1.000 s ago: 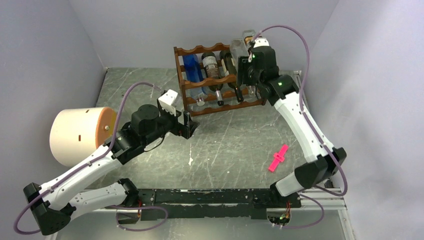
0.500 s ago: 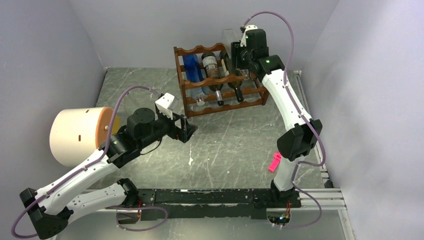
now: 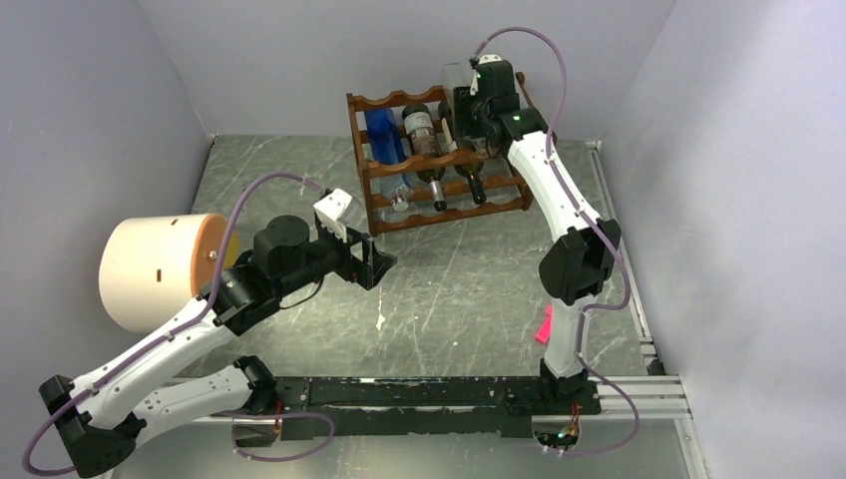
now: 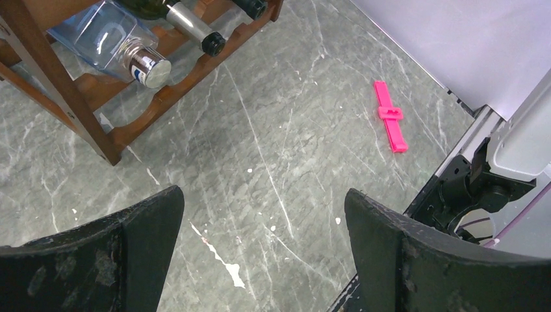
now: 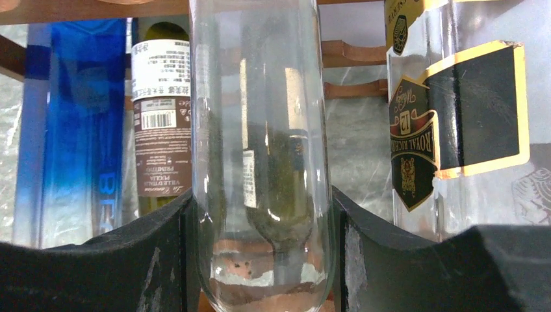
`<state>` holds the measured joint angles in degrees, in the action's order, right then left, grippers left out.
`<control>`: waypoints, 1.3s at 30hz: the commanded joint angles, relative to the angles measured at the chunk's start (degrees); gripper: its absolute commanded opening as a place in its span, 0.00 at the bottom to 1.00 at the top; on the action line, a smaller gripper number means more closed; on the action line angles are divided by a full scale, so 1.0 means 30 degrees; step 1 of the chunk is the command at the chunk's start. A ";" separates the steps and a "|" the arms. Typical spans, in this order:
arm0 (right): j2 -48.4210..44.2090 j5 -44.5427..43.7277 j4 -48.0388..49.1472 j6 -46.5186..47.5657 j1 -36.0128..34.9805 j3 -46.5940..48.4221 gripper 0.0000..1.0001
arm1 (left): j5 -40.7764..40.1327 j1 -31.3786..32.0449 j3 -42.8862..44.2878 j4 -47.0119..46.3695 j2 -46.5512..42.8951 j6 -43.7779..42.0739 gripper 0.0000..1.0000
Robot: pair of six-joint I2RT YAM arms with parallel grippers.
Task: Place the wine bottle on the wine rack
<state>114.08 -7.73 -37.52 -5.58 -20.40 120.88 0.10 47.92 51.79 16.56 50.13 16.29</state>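
Right arm swung left since a second ago, right gripper (image 5: 263, 214) clamped on clear bottle (image 5: 260, 97), bottle at top right end of rack (image 3: 454, 213), blue bottle (image 5: 65, 117) and dark bottles (image 3: 424, 135) racked, left gripper (image 4: 263, 221) jaws wide apart, well over table (image 4: 292, 130).

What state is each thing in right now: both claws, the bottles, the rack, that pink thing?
Right gripper: shut on the clear wine bottle.
Clear wine bottle: gripped, at top right of the wine rack, not released.
Left gripper: open, empty, above the table.
Wine rack: upright, several bottles lying in it.
Blue bottle: lying in the rack.
Square clear bottle: capped, lying on the lowest tier.
Pink clip: flat on the table.
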 commanded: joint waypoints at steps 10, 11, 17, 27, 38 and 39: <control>0.0281 -0.0601 0.1521 0.0662 0.0094 -0.0071 0.40 | 0.0189 -0.0020 -0.0065 -0.0802 -0.0669 -0.0750 0.97; 0.0398 -0.0502 0.1523 0.0712 0.0118 -0.0032 0.46 | 0.0017 -0.0034 -0.0051 -0.0784 -0.0657 -0.0745 0.97; 0.0182 -0.0481 0.0717 0.0709 0.0121 0.0307 0.68 | -0.0723 -0.0033 0.0454 -0.0054 -0.0770 -0.1193 0.97; -0.2557 -0.0015 0.2537 0.1058 0.0121 -0.1835 0.81 | -0.7113 -0.0028 0.2355 0.2272 -0.0804 -0.3091 0.97; -0.8542 0.2974 0.5271 -0.1678 -0.0190 -0.7159 0.79 | -1.1936 -0.1082 0.3272 0.3616 -0.0172 -0.1563 0.97; -0.9385 0.3237 0.5900 -0.1976 -0.0221 -0.8264 0.78 | -1.1976 -0.1551 0.3361 0.3661 -0.0122 -0.1462 0.97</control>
<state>93.97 -3.05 -27.09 -7.75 -20.51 104.36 -29.95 46.65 58.98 25.56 49.78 9.89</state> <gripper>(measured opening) 0.791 0.971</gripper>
